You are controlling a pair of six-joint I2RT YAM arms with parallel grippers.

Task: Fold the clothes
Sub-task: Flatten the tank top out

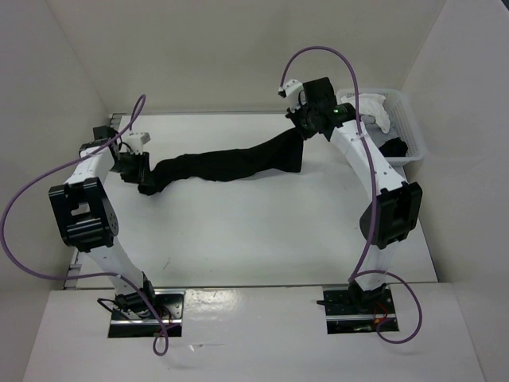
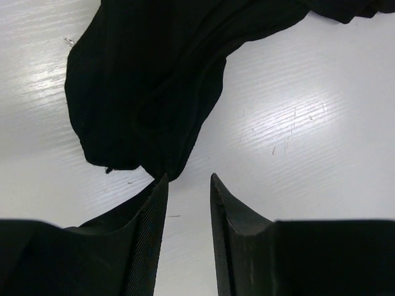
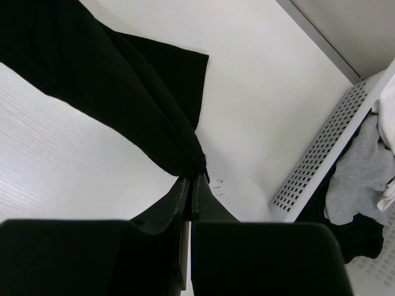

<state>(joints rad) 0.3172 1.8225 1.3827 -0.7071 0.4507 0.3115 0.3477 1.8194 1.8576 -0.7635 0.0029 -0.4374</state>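
The black clothes (image 1: 231, 163) stretch in a long bunched band across the far part of the white table (image 1: 262, 231), from left to right. My right gripper (image 3: 193, 178) is shut on the right end of the clothes (image 3: 123, 92), which hang from its tips above the table. My left gripper (image 2: 188, 180) is open, its fingers (image 2: 150, 216) apart with bare table between them. The left end of the clothes (image 2: 148, 80) lies on the table just beyond those fingertips. In the top view the left gripper (image 1: 140, 177) sits at that left end and the right gripper (image 1: 303, 126) at the right end.
A white perforated basket (image 1: 408, 127) stands at the far right, holding white (image 1: 380, 111), grey (image 3: 361, 179) and black garments. White walls enclose the table on the left, back and right. Purple cables loop from both arms.
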